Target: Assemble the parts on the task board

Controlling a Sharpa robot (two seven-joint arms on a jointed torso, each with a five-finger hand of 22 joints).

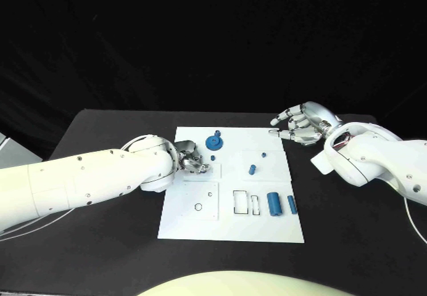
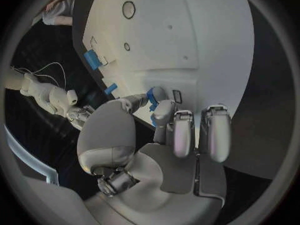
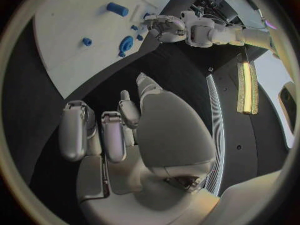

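The left robot hand (image 1: 189, 156) hovers over the task board (image 1: 233, 229), nearly closed, near a small blue part (image 2: 152, 96) just beside the blue disc (image 1: 215, 142), which lies toward the board's far edge. The right robot hand (image 1: 302, 126) hovers off the board's far right corner over the tabletop (image 1: 107, 259), loosely curled and holding nothing. The left is nearer the disc.

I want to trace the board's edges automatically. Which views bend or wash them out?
Head view: the task board keeps straight edges and stands out evenly lit against the black table. Left wrist view: fisheye curves the board strongly, and the left hand covers its nearer part. Right wrist view: the board bows too, bright against dark table; a lit strip glares.
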